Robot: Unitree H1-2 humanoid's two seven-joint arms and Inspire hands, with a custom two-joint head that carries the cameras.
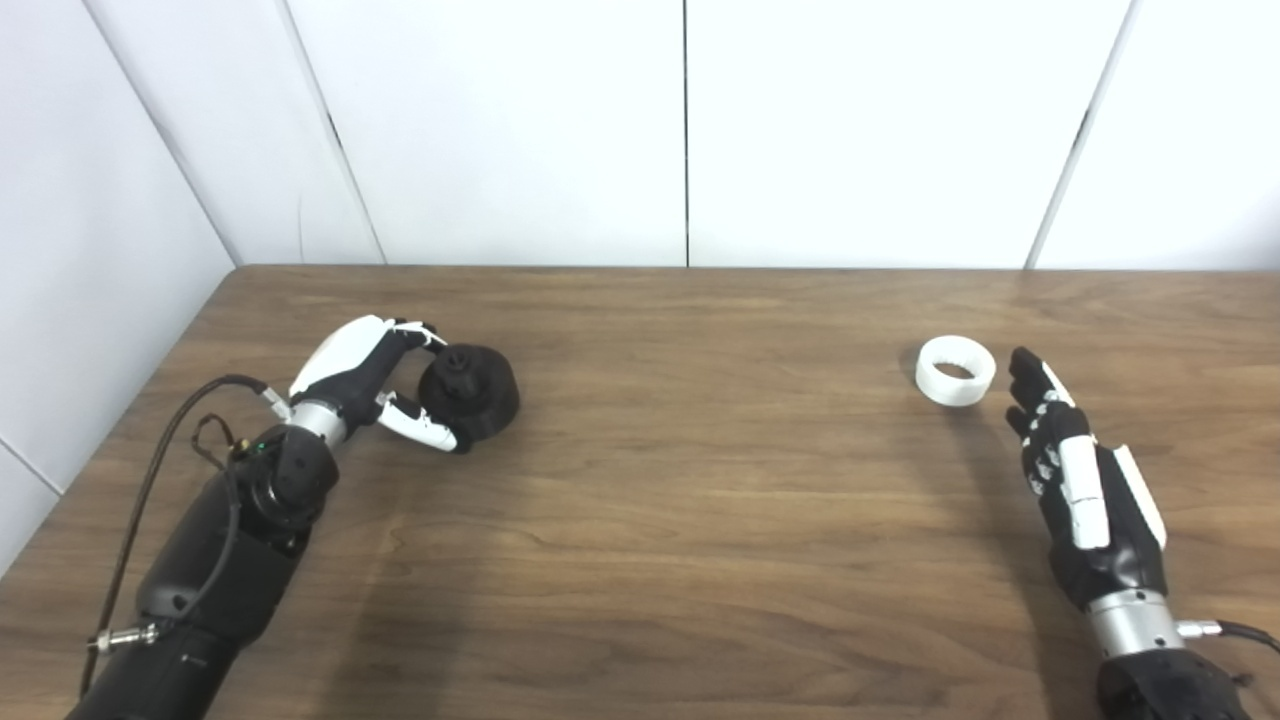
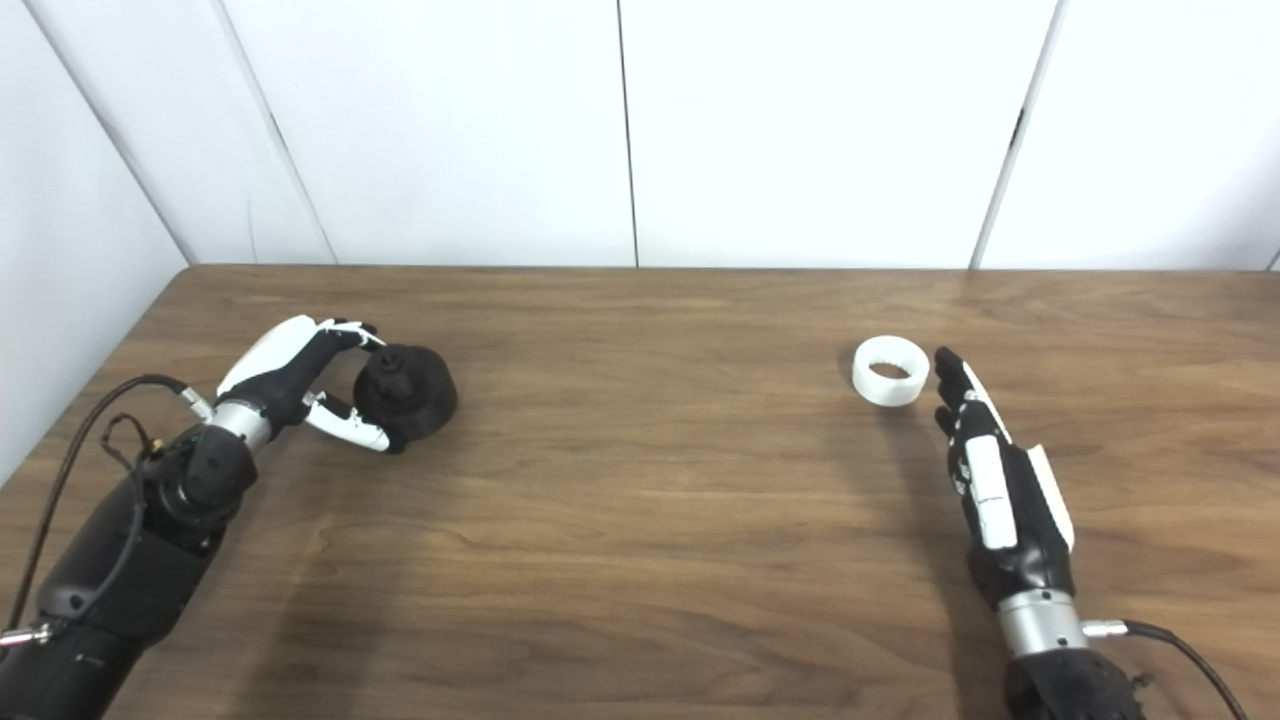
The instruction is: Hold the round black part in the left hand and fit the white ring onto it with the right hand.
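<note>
The round black part (image 1: 472, 390) rests on the wooden table (image 1: 680, 520) at the left. My left hand (image 1: 375, 385) is at its left side, fingers curved over its top edge and thumb along its near edge, still spread and not closed on it. The white ring (image 1: 956, 370) lies flat on the table at the right. My right hand (image 1: 1070, 470) is open and flat, fingers stretched out, with its fingertips (image 1: 1022, 362) just right of the ring and a small gap between them. It holds nothing.
White wall panels (image 1: 690, 130) stand behind the table's far edge and along its left side. A black cable (image 1: 160, 450) loops beside my left forearm. A cable (image 2: 1180, 645) also leaves my right wrist.
</note>
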